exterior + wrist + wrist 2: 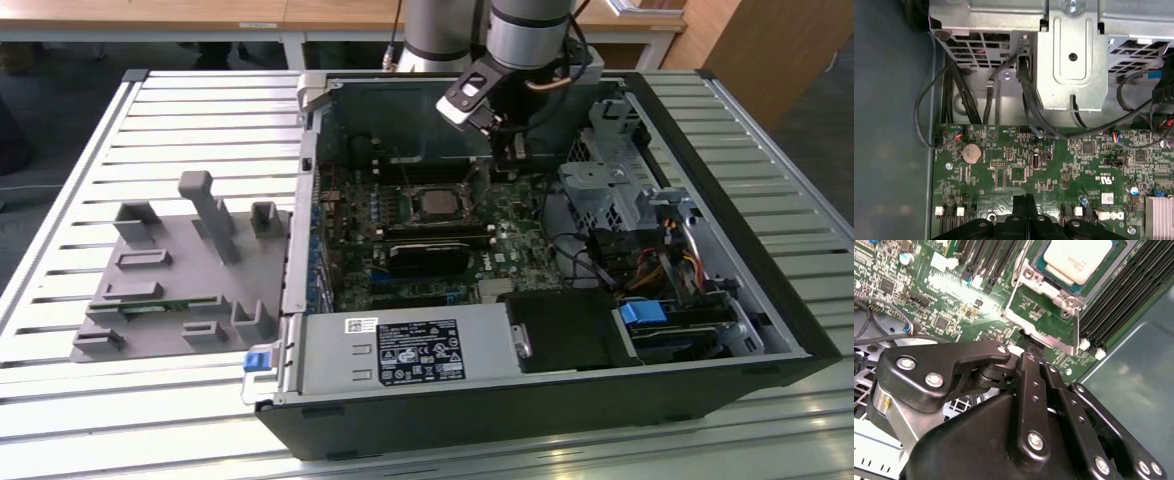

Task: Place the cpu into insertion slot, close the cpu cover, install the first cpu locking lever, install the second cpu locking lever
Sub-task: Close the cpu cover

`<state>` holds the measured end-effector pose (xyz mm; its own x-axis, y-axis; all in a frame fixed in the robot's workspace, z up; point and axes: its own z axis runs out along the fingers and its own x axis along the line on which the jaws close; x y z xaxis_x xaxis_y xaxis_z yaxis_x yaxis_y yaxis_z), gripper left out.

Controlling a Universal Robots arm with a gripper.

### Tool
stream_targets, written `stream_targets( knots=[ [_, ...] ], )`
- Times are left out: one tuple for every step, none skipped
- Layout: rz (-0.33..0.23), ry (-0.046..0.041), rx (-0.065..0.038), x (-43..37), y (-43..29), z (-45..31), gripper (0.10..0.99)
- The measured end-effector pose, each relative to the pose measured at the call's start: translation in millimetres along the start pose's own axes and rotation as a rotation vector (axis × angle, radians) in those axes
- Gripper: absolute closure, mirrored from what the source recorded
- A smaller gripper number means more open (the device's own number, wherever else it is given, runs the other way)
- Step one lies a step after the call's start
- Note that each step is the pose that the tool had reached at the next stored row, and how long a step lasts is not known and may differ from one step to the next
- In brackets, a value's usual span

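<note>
The cpu (438, 204) lies flat in the insertion slot (411, 190) in the middle of the motherboard; its pale metal top (1077, 257) shows in the second wrist view. The cpu cover (1054, 341), a silvery frame with a cut-out centre, stands swung up off the slot (1030, 275). My gripper (514, 168) hangs just to the exterior view's right of the slot. Its black fingers are shut together with nothing between them, and their tips (1026, 342) sit at the cover's free edge. The first wrist view shows the shut tips (1024, 201) low over the green board.
The open computer case (307, 120) rests on a slatted table. A black heatsink-like block (430, 255) sits in front of the slot. A drive cage (601, 190) and cables (654, 270) are at the exterior view's right, and a grey fixture (187, 270) is at its left.
</note>
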<state>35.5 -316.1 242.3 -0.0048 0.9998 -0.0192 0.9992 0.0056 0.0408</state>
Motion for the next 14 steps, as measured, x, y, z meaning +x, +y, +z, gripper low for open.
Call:
stream_targets(
  knots=[
    [0.0,0.0001,0.0,0.0,-1.4,0.0,0.961],
    [0.0,0.0002,0.0,0.0,-2.9,-0.1,0.961],
    [0.0,0.0001,0.0,0.0,-4.7,-0.1,0.961],
    [0.0,0.0002,0.0,0.1,-6.5,-0.1,0.961],
    [0.0,0.0003,0.0,0.1,-8.4,-0.1,0.961],
    [0.0,0.0003,0.0,0.1,-10.4,-0.1,0.961],
    [0.0,0.0003,0.0,0.1,-12.7,-0.1,0.961],
    [0.0,0.0002,0.0,0.1,-15.0,-0.1,0.961],
    [0.0,0.0002,0.0,0.2,-17.2,-0.1,0.961],
    [0.0,0.0002,0.0,0.2,-19.5,-0.1,0.961],
    [0.0,0.0002,0.0,0.2,-21.8,-0.1,0.961],
    [0.0,0.0002,0.0,0.2,-24.3,-0.1,0.961],
    [0.0,0.0002,0.0,0.2,-26.6,-0.1,0.961],
    [0.0,0.0002,0.0,0.3,-28.9,-0.1,0.961]
  ],
)
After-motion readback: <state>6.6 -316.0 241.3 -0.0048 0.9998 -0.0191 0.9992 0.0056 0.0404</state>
